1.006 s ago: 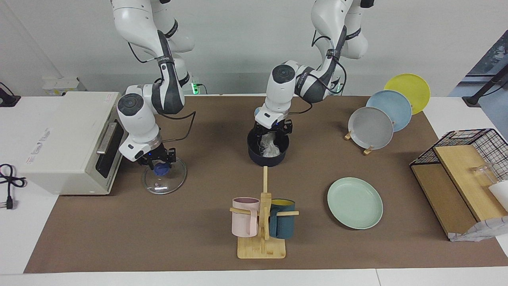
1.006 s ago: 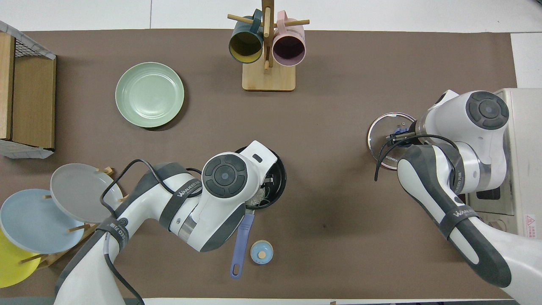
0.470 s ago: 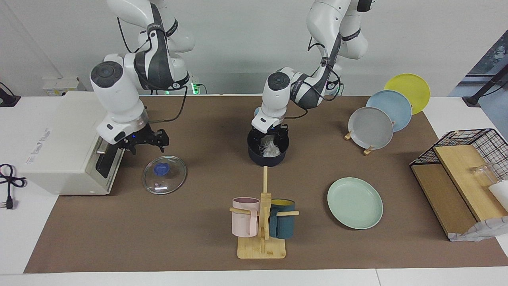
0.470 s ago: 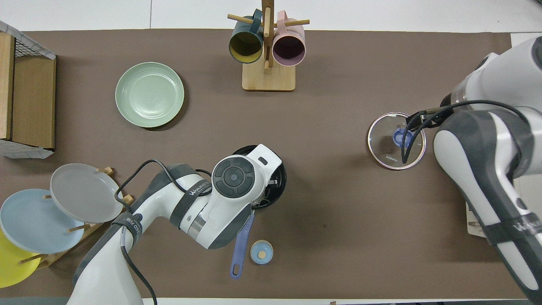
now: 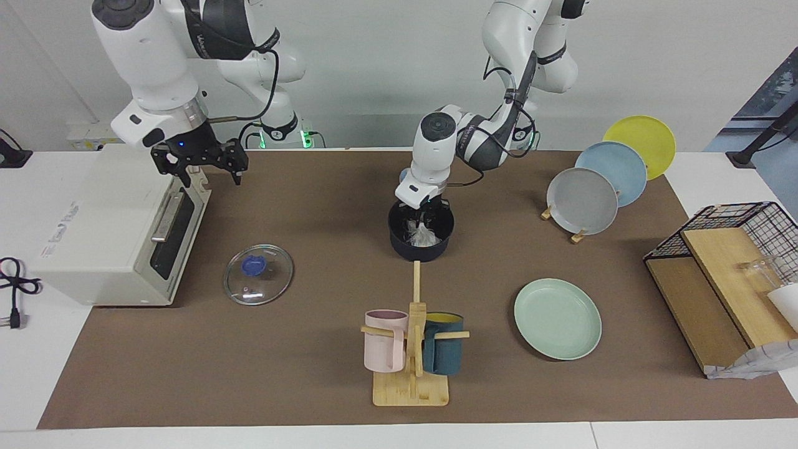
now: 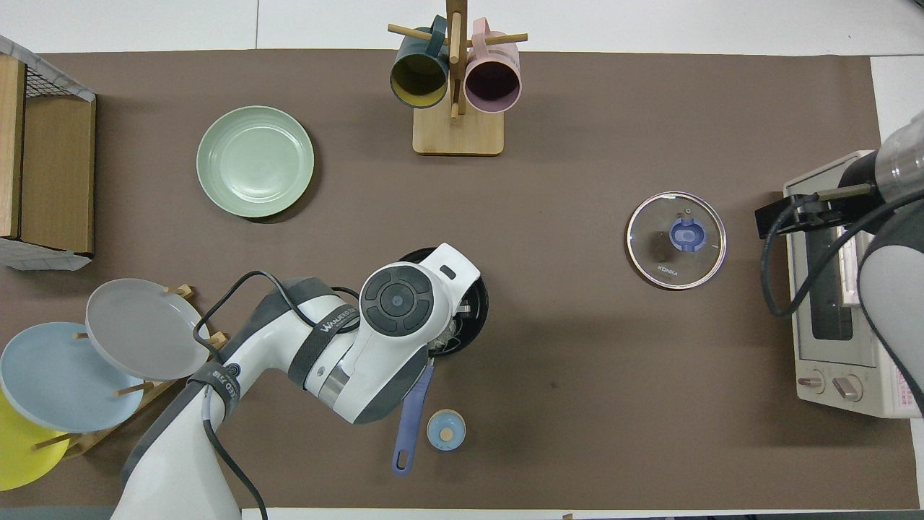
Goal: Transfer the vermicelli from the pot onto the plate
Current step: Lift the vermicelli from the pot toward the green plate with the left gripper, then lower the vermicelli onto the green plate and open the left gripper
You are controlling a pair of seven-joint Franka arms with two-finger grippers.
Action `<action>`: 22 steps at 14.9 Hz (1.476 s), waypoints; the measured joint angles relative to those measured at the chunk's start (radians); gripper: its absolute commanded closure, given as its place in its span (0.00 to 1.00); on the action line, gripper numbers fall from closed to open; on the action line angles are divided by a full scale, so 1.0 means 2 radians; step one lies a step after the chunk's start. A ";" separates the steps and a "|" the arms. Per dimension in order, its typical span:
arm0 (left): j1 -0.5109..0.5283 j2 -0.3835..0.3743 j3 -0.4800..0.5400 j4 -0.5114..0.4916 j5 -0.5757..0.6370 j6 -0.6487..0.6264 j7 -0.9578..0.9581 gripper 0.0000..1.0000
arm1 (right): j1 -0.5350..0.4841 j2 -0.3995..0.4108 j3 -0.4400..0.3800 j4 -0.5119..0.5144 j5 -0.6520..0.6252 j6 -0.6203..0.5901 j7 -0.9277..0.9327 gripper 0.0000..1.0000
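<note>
The dark navy pot point(image 5: 399, 242) stands mid-table, its rim point(image 6: 478, 309) partly under my left arm and its blue handle point(image 6: 408, 422) pointing toward the robots. The whitish vermicelli point(image 5: 425, 236) lies inside it. My left gripper point(image 5: 423, 219) reaches down into the pot, its fingers drawn together on the vermicelli. The empty mint-green plate point(image 5: 557, 318) lies farther from the robots, toward the left arm's end; it also shows in the overhead view point(image 6: 255, 161). My right gripper point(image 5: 199, 166) is open and empty, raised over the toaster oven's front edge.
A glass lid point(image 5: 258, 274) lies in front of the toaster oven point(image 5: 93, 212). A mug rack point(image 5: 411, 349) stands farther out than the pot. Grey, blue and yellow plates point(image 5: 583, 201) lean in a stand. A wire basket point(image 5: 742, 215) is at the left arm's end. A small blue cap point(image 6: 445, 430) lies beside the handle.
My right gripper let go of the lid's knob, rose and moved back over the toaster oven. My left gripper's fingers drew together in the pot.
</note>
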State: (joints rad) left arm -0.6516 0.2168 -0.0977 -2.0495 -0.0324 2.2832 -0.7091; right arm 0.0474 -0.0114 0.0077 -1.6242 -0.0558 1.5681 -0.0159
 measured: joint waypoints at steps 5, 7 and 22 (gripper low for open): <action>0.015 -0.031 0.007 0.068 -0.001 -0.117 0.002 1.00 | -0.009 0.023 -0.003 0.027 0.001 -0.025 0.000 0.00; 0.034 -0.049 0.008 0.101 -0.005 -0.171 0.009 1.00 | -0.009 0.033 -0.003 0.039 0.001 -0.030 0.000 0.00; 0.276 0.044 0.017 0.209 -0.058 -0.150 0.276 1.00 | -0.018 0.021 -0.002 0.037 0.001 -0.029 0.000 0.00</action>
State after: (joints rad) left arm -0.0991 0.3040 -0.0639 -1.6308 -0.1488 1.9834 -0.1574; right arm 0.0123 0.0312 0.0036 -1.5510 -0.0530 1.5108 -0.0159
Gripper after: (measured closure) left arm 0.855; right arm 0.000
